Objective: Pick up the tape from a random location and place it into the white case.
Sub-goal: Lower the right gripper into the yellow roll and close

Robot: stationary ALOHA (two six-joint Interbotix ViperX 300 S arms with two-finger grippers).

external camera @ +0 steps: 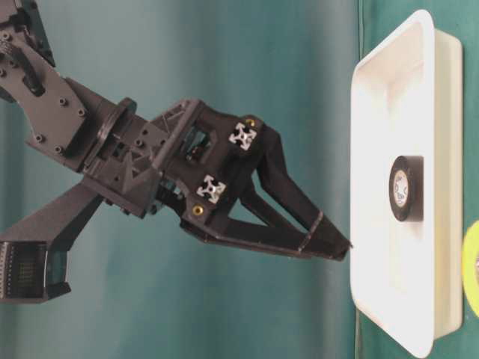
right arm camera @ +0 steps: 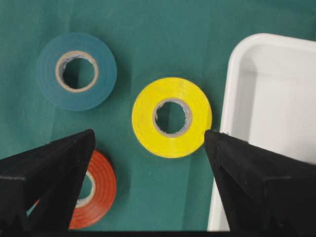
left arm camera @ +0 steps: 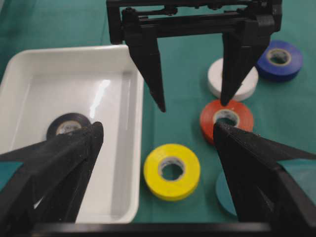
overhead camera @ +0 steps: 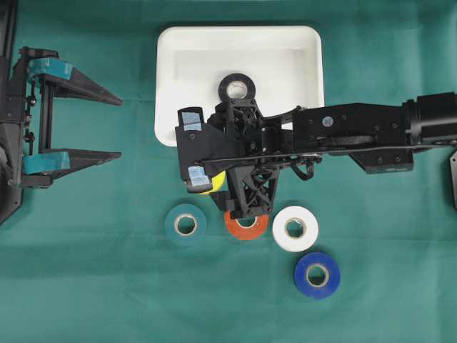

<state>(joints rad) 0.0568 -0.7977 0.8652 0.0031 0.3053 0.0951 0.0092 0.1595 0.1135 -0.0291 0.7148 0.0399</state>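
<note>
Green cloth [right arm camera: 163,29]: yellow tape [right arm camera: 171,117] between tool [right arm camera: 148,143] tips.

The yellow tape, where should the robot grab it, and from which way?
Probably from straight above. The yellow tape lies flat on the cloth, so the open right hand can pinch across its outer rim. One finger must fit the narrow gap beside the white case.

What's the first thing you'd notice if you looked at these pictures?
The big black right hand hangs open above the yellow tape, right beside the white case. One black tape already lies inside the case. Teal, orange, white and blue rolls dot the green cloth nearby.
</note>
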